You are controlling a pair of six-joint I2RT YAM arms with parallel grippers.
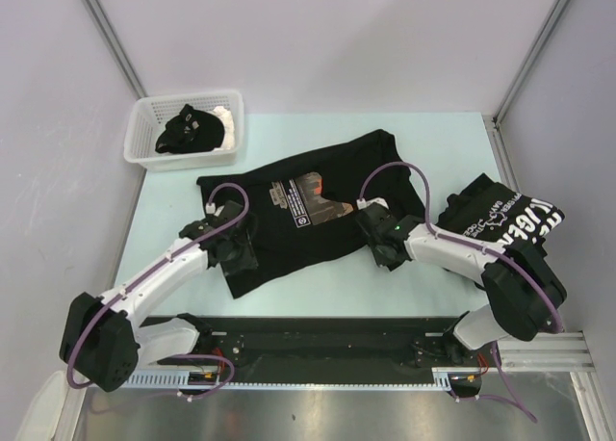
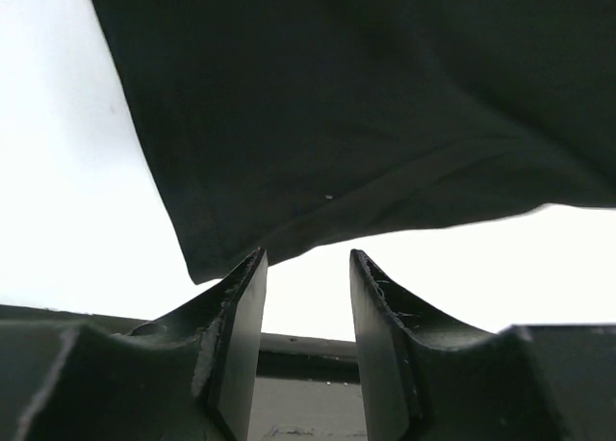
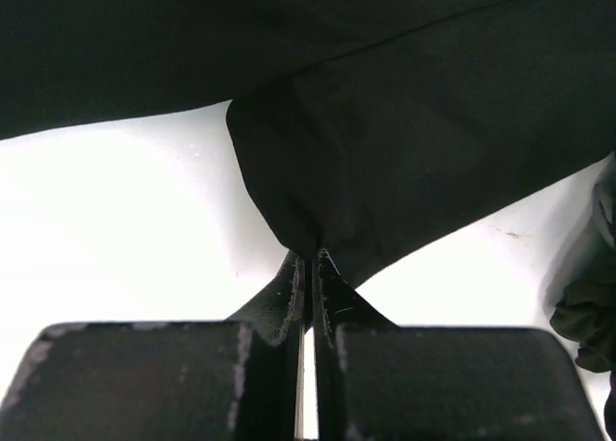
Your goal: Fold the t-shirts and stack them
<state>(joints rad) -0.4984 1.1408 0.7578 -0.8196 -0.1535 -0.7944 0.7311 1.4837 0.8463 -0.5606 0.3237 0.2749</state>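
The black short-sleeved t-shirt with the reddish-brown chest print [image 1: 318, 210] lies spread across the middle of the pale green table [image 1: 385, 287], its long side running left to right on a slight slant. Both arms work its near edge. The right gripper [image 1: 377, 234] has its jaws pressed together on a fold of that cloth, which rises out of the tips in the right wrist view [image 3: 308, 258]. The left gripper [image 1: 234, 253] sits at the shirt's near-left corner with its jaws spread and nothing between them. In the left wrist view [image 2: 306, 258] the hem passes just beyond the fingertips, so I'd say a short push forward would bring the edge into the gap.

The second black t-shirt with big white lettering [image 1: 510, 220] lies bunched at the table's right edge. Its letters are too creased to read, and the white script on the print is too small. A white slotted plastic basket [image 1: 183, 96] at the far left holds dark cloth.
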